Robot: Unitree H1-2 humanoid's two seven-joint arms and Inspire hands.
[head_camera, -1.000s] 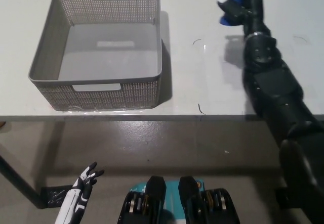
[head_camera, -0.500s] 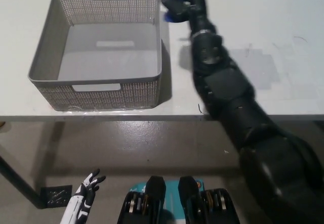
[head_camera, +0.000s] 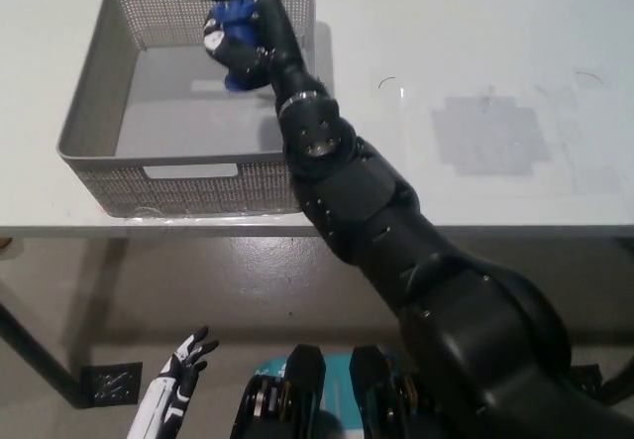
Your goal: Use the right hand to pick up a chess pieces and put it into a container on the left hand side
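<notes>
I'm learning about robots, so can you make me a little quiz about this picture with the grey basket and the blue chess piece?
1. True or false: the black right hand is holding the blue chess piece.
2. Where is that hand? A) over the bare table B) over the inside of the grey basket C) under the table
3. Fill in: the white left hand hangs low at the picture's lower left, and its fingers are ____.

Key: 1 true; 2 B; 3 apart (it holds nothing).
</notes>
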